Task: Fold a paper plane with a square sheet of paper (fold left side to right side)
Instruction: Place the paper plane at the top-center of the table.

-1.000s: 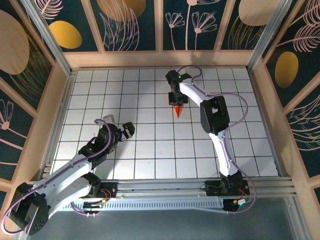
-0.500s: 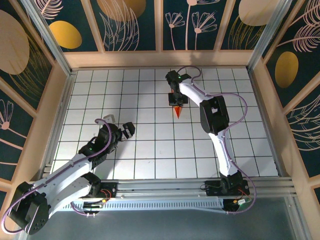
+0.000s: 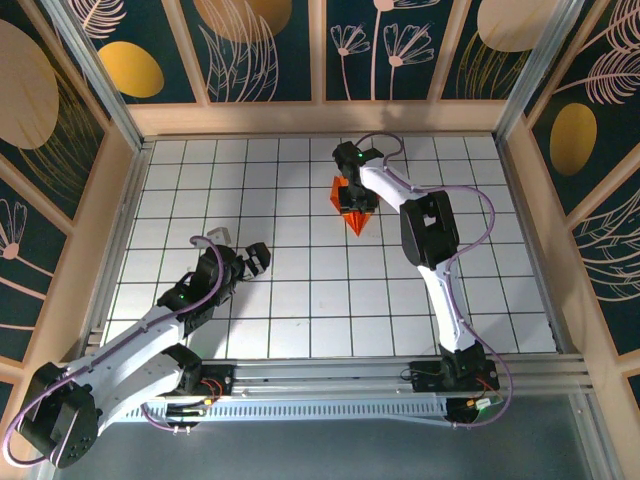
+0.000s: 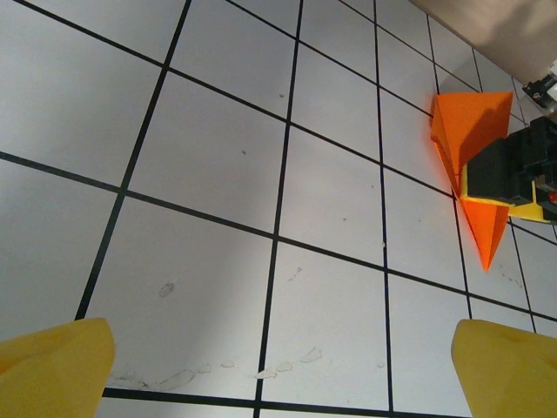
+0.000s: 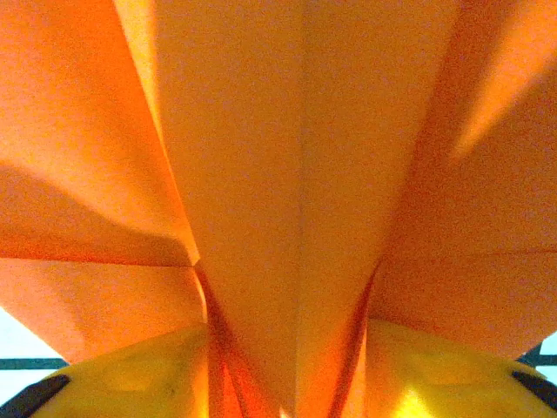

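The paper plane (image 3: 355,222) is a bright orange pointed dart lying far centre on the grid table, nose toward me, wings spread on both sides. My right gripper (image 3: 352,200) stands over its wide end. In the right wrist view the plane's centre fold (image 5: 261,174) rises between the yellow fingers (image 5: 130,374), with a thin gap at each side, so the jaws are open around it. The left wrist view shows the plane (image 4: 466,131) at the upper right. My left gripper (image 3: 237,248) is open and empty over bare tiles at the left, its yellow fingertips (image 4: 52,370) wide apart.
White grid table (image 3: 300,300) with black lines, fenced by a wooden rim (image 3: 320,120) and decorated walls. The right arm (image 3: 430,230) reaches from the near right diagonally to the far centre. Faint scuff marks (image 4: 261,374) lie under the left gripper.
The right jaws have parted and the orange paper has sprung wider, its wings now spreading to both sides of the gripper. The left arm has not moved.
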Controlling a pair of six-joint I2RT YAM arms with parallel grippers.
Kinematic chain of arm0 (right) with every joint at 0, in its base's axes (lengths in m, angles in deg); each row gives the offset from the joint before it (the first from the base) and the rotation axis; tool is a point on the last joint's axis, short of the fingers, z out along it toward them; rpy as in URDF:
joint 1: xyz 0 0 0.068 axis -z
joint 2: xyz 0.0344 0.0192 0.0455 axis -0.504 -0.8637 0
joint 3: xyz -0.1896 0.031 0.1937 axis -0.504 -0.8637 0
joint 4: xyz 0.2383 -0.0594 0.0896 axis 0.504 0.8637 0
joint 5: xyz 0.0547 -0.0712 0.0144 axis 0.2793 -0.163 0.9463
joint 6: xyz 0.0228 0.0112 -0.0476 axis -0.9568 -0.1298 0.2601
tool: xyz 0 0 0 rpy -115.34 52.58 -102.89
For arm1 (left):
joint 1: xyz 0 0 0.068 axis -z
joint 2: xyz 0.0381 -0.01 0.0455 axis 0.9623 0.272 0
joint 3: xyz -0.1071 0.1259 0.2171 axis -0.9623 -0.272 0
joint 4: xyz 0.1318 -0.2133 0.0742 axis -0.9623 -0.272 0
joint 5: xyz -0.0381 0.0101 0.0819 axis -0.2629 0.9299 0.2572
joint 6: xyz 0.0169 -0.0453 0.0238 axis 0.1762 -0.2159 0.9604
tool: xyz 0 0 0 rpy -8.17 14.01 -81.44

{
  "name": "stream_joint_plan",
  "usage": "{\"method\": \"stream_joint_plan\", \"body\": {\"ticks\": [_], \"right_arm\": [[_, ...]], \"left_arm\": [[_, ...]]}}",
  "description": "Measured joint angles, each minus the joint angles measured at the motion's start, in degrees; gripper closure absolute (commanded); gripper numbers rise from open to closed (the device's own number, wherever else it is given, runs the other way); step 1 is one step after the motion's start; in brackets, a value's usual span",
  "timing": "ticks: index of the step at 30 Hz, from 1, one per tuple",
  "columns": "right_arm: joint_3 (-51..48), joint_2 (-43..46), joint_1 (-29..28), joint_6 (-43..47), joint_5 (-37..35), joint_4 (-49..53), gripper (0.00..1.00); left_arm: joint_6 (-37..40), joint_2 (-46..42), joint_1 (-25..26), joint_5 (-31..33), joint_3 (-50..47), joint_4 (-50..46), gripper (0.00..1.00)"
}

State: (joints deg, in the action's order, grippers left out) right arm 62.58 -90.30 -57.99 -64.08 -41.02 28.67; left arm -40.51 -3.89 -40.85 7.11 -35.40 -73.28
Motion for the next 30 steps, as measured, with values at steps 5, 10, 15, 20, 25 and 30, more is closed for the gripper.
{"method": "stream_joint_plan", "body": {"ticks": [5, 10, 15, 20, 25, 30], "right_arm": [[-0.66, 0.44, 0.00, -0.17, 0.07, -0.81, 0.48], [-1.55, 1.07, 0.00, -0.20, 0.09, -1.44, 0.48], [-2.60, 1.81, 0.00, -0.20, 0.11, -1.68, 0.48], [-3.08, 3.15, -0.02, -0.20, 0.09, -1.64, 0.49], [-3.17, 4.70, -0.13, -0.20, 0.09, -1.68, 0.49], [-3.78, 5.49, -0.24, -0.22, 0.09, -1.64, 0.49]], "left_arm": [[0.00, 0.48, 0.00, -0.07, 0.07, 0.00, 0.01], [0.00, 0.76, 0.00, -0.20, 0.28, 0.00, 0.01], [0.02, 0.76, 0.00, -0.17, 0.63, 0.00, 0.01], [0.02, 0.83, 0.00, -0.17, 0.87, 0.00, 0.01], [0.02, 1.03, 0.00, -0.20, 0.90, 0.00, 0.01], [0.02, 1.42, 0.00, -0.33, 1.22, -0.02, 0.01]]}}
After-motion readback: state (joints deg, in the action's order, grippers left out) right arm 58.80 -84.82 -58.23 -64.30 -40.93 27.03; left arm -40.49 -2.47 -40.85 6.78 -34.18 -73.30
